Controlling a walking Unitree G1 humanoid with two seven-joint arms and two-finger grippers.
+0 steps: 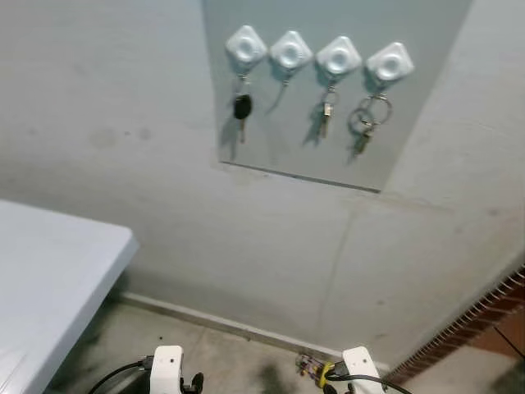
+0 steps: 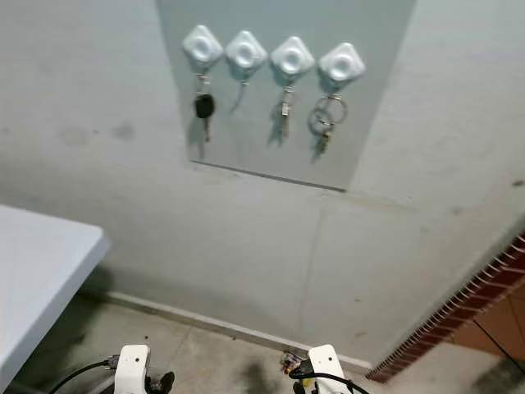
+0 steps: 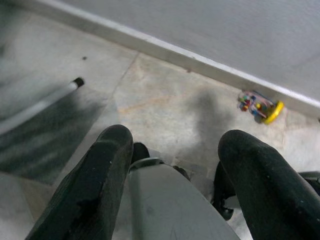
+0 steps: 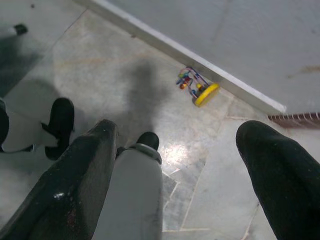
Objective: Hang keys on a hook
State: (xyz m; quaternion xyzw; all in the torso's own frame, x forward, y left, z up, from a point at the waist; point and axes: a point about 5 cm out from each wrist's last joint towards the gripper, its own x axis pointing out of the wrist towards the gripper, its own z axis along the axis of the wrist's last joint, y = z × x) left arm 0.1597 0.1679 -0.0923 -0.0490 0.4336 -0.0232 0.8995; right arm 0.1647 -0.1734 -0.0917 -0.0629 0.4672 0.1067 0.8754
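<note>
Keys (image 1: 364, 125) on wall hooks (image 1: 389, 62), tiled floor (image 3: 165, 105), white table (image 1: 49, 271)

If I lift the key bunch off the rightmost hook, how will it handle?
The key bunch is probably floppy: several loose rings with keys dangling below, so it would likely swing and twist. It looks like thin metal, so likely light but slippery. Its big ring hangs from the rightmost hook, so it may snag.

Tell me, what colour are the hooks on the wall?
White. The four hooks sit in a row on a grey panel, clearest in the left eye view.
</note>
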